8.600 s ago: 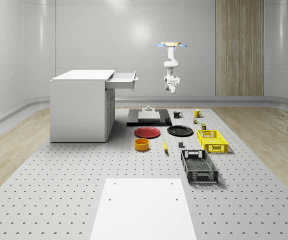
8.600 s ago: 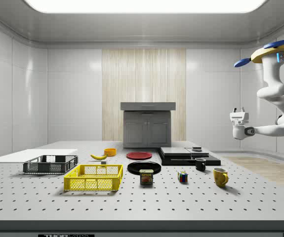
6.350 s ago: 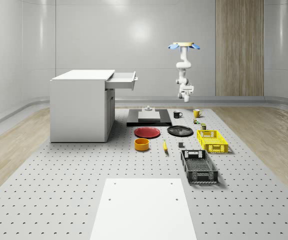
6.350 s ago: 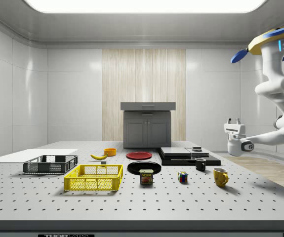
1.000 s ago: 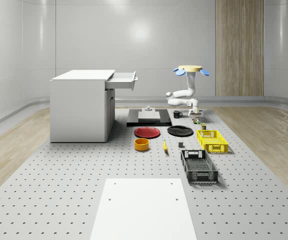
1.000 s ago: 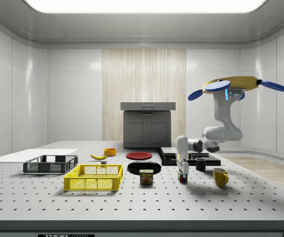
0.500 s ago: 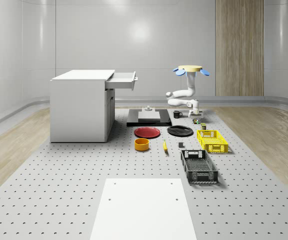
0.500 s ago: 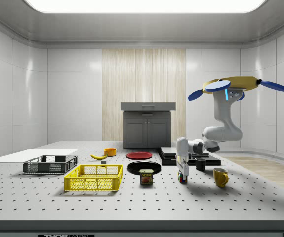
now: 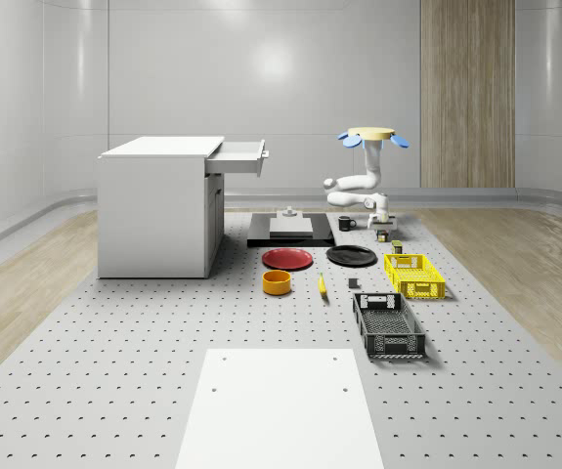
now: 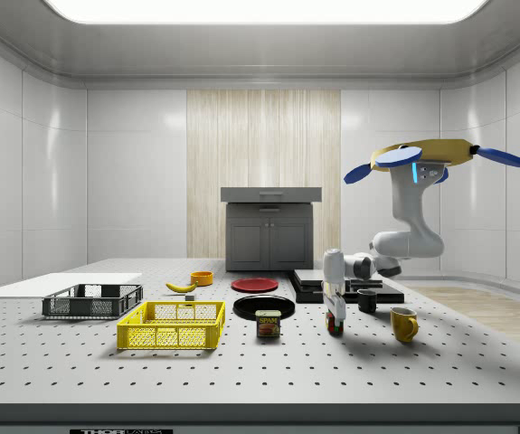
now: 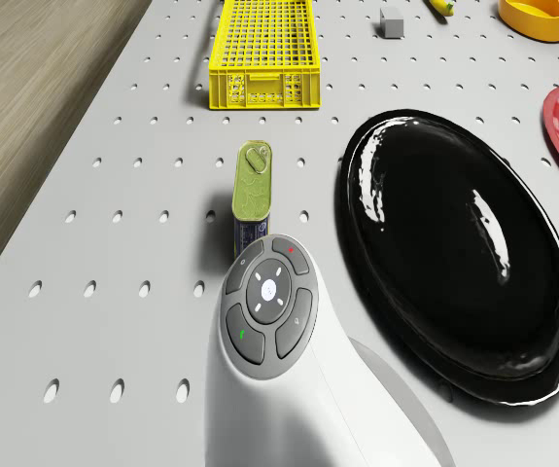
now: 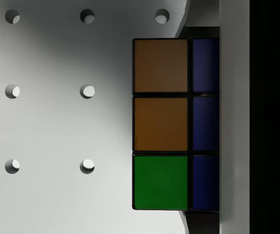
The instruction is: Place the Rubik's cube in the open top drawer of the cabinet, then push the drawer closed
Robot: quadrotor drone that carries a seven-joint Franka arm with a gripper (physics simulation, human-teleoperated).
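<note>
While hovering, tool gripping Rubik's cube

Lab: perforated optical table.

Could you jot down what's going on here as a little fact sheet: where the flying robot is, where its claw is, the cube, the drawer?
drone: hovering above the table's far corner, near the mugs
gripper: pointing down at the cube
Rubik's cube: on the table, close under the wrist camera, beside the Spam can
top drawer: pulled open
cabinet: white, across the table from the drone
</note>
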